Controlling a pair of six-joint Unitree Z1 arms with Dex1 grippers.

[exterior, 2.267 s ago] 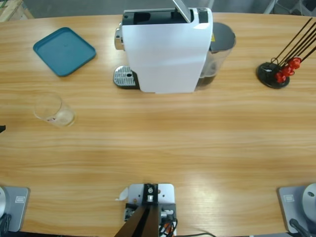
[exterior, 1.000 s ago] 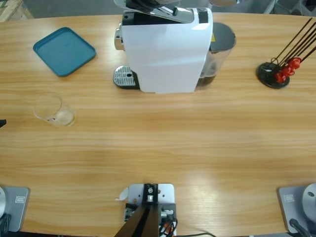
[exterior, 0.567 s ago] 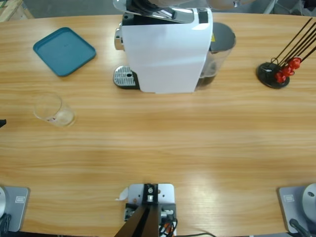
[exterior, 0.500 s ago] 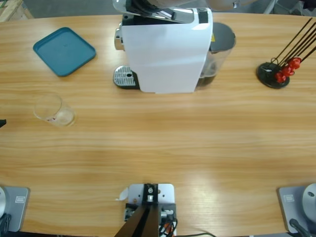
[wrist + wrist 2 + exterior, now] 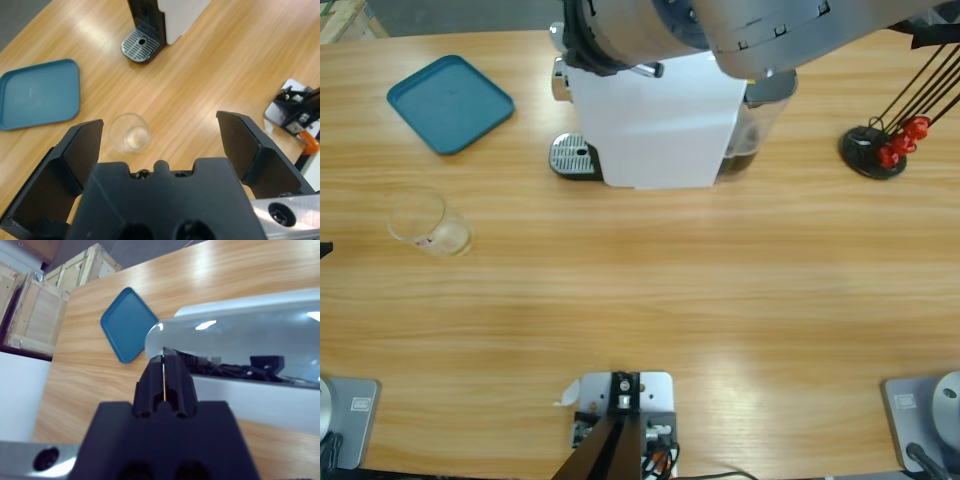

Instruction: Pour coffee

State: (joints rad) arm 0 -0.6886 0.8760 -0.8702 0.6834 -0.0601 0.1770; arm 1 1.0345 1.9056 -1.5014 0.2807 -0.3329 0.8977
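A clear tumbler (image 5: 428, 225) stands on the table's left part and looks empty; no coffee shows in any view. My left gripper (image 5: 159, 121) hangs open above and short of the tumbler (image 5: 129, 132), nothing between its jaws. The white coffee machine (image 5: 655, 125) stands at the back middle, its drip tray (image 5: 572, 156) bare. A big silver arm (image 5: 720, 25) covers the machine's top in the high view. My right gripper (image 5: 163, 358) is shut, its tips against the end of the machine's silver lever (image 5: 240, 337).
A blue tray (image 5: 450, 103) lies at the back left, also seen as the blue tray (image 5: 37, 92). A black stand with red capsules (image 5: 885, 145) is at the back right. The machine's water tank (image 5: 765, 110) sits on its right side. Wooden crates (image 5: 35, 310) stand beyond the table.
The silver arm has come in from the top edge over the machine. The lever, upright at first, now lies low across the machine's top. The tumbler has not moved.
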